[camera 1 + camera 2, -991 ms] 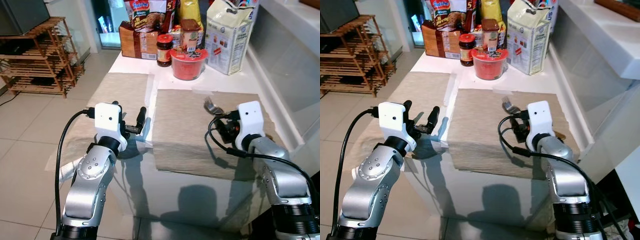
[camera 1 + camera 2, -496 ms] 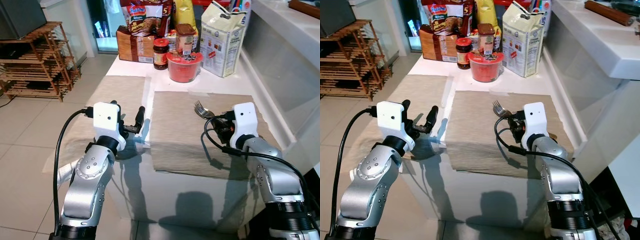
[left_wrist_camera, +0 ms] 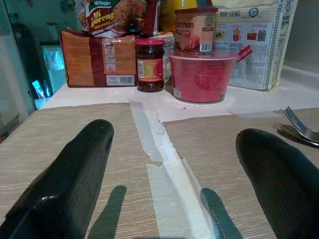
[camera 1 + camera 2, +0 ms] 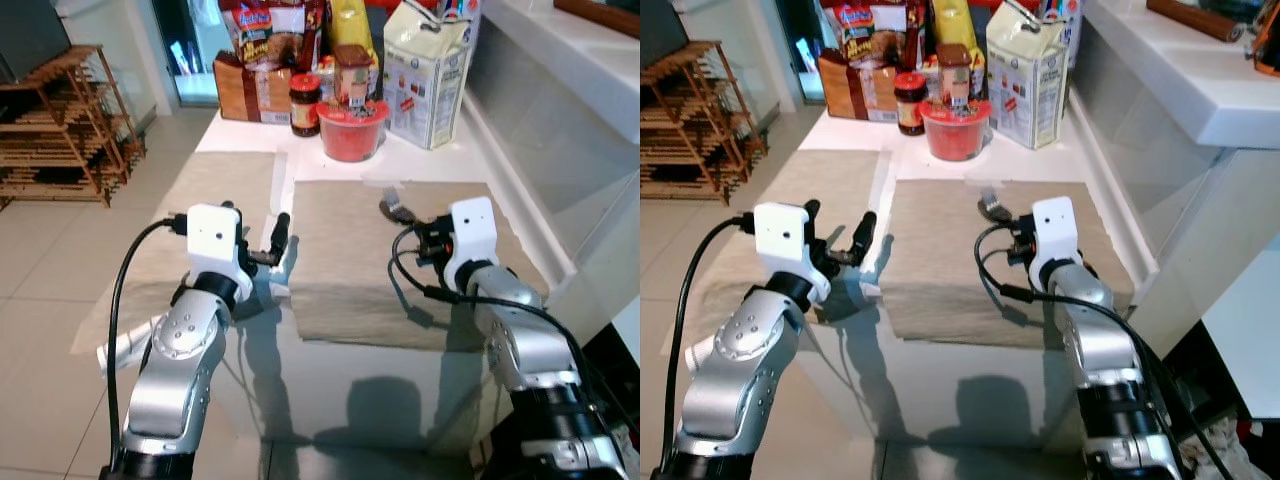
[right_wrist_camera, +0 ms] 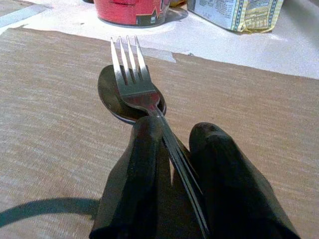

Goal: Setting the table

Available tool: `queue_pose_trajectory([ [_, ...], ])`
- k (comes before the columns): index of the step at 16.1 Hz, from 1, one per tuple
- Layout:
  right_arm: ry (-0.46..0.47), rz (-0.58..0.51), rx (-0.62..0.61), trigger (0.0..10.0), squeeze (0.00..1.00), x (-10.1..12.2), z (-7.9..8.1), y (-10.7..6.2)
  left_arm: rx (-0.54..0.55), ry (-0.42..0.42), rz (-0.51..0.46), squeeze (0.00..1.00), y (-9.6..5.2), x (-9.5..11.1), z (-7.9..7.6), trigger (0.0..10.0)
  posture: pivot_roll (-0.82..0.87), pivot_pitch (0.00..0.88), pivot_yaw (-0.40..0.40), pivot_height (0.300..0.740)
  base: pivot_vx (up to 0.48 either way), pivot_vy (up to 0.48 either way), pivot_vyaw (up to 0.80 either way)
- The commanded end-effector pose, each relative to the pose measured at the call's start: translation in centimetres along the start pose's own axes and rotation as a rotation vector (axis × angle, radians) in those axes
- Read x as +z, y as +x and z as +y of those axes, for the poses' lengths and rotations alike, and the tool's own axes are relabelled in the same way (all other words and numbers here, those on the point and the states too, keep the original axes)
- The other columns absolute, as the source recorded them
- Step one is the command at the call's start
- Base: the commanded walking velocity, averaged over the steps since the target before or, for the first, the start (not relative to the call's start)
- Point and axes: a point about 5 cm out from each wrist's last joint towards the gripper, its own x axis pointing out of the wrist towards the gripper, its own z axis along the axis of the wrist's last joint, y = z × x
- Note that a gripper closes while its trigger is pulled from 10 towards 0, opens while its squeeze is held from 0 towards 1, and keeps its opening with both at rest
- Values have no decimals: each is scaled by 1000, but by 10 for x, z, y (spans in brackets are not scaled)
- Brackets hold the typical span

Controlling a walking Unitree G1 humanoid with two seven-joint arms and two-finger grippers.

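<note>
Beige woven placemats point(image 4: 395, 255) lie side by side on the white table point(image 4: 440, 165), with food packages point(image 4: 425, 60) and a red bowl point(image 4: 351, 131) at its far end. The right gripper point(image 5: 169, 164) is closed around a fork point(image 5: 130, 74) and a spoon point(image 5: 112, 99) above the right placemat. The left gripper point(image 3: 169, 174) hovers with fingers spread apart over the gap between the placemats.

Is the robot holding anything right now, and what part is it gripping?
Yes. The right gripper pinches a fork and a spoon together by their handles. The left gripper is open and holds nothing.
</note>
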Motion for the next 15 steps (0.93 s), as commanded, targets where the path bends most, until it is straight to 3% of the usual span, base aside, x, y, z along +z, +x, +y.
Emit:
queue_pose_trajectory([
  [1, -1, 44, -2, 0, 0, -9, 3, 3, 6, 11, -26, 0, 2, 8, -1, 10000, -98, 0, 48, 740, 0, 0, 0],
  [3, -4, 12, -21, 0, 0, -7, 2, 6, 13, 9, -24, 0, 1, 7, 0, 10000, -98, 0, 48, 740, 0, 0, 0],
  [10, -29, -280, -62, 0, 0, 39, 7, 6, 20, 17, -20, 0, -1, 7, 2, 10000, -87, 0, 48, 740, 0, 0, 0],
  [12, -31, -435, -80, 0, 0, 57, 12, -2, 17, 21, -22, 0, -1, 7, 1, 10000, -88, 0, 48, 740, 0, 0, 0],
  [14, -41, -446, -56, 0, 0, 59, 16, -3, 15, 22, -21, 0, -1, 7, 1, 10000, -91, 0, 47, 740, 0, 0, 0],
  [15, -27, -395, -36, 0, 0, 50, 19, -2, 13, 22, -21, 0, -1, 6, 0, 10000, -90, 0, 47, 740, 0, 0, 0],
])
